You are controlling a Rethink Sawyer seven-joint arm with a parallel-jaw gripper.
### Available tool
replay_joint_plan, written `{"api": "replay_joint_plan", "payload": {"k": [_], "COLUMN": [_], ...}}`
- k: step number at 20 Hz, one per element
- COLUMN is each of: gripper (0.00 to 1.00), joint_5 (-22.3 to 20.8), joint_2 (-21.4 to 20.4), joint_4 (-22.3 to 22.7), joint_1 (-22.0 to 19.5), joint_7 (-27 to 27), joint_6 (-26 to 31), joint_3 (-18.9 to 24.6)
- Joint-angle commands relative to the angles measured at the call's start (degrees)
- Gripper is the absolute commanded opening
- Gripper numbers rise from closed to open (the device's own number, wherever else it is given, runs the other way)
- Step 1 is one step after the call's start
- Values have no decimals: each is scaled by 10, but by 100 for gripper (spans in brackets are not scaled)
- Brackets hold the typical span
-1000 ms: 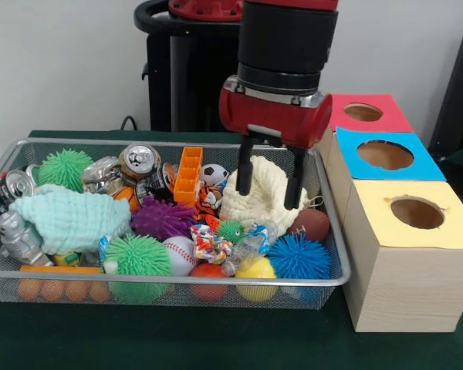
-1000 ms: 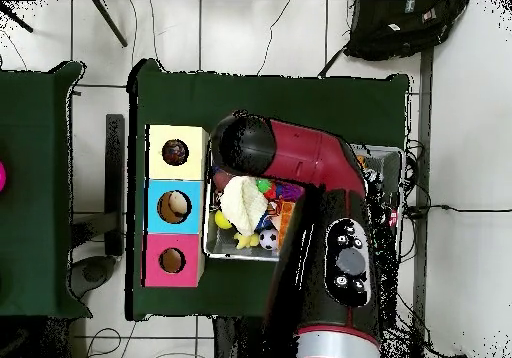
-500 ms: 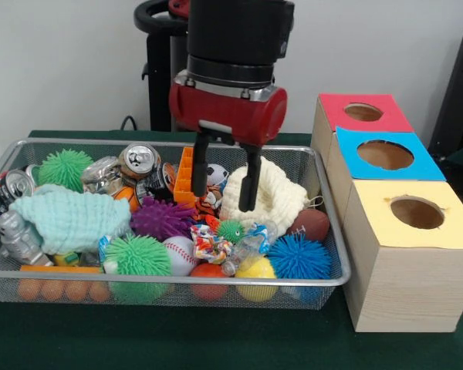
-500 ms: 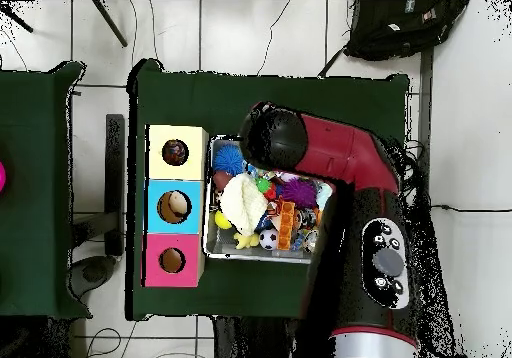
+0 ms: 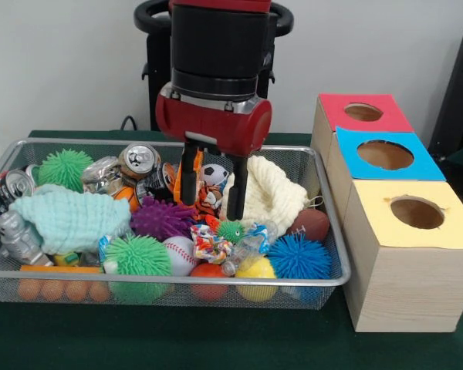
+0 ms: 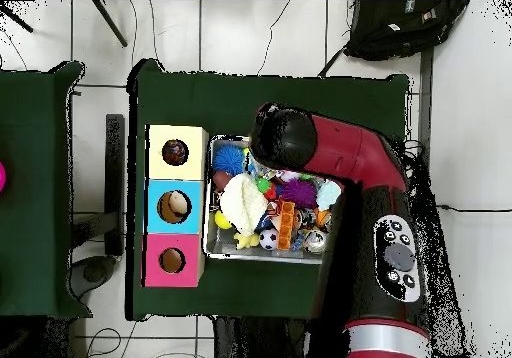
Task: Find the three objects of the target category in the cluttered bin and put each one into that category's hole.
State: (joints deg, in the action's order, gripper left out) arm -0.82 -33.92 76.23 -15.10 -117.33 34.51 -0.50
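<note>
Gripper [image 5: 211, 183] hangs over the bin's near side, jaws apart and empty, well in front of the small soccer ball [image 5: 213, 175] and tiger-striped toy [image 5: 207, 202]. Target category unstated; if balls, the soccer ball lies well behind the fingers, baseball [image 5: 179, 254] toward 7 o'clock. Objects below the fingers are partly hidden.

Wire-mesh metal bin [image 5: 324, 223], shiny crushed cans [image 5: 139, 160] at its far edge, rubbery spiky balls [image 5: 297, 257] near the front rim, knitted cream cloth [image 5: 272, 193], pale raw-wood boxes [image 5: 401, 285] with matt paper tops, glossy red gripper housing [image 5: 213, 123].
</note>
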Motion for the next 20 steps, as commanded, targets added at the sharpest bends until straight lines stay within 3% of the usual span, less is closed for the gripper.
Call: {"api": "replay_joint_plan", "payload": {"k": [1, 20], "gripper": [100, 100], "joint_5": [-22, -32], "joint_2": [28, 59], "joint_4": [19, 26], "joint_1": [-3, -8], "joint_7": [29, 16], "joint_6": [52, 6], "joint_3": [52, 48]}}
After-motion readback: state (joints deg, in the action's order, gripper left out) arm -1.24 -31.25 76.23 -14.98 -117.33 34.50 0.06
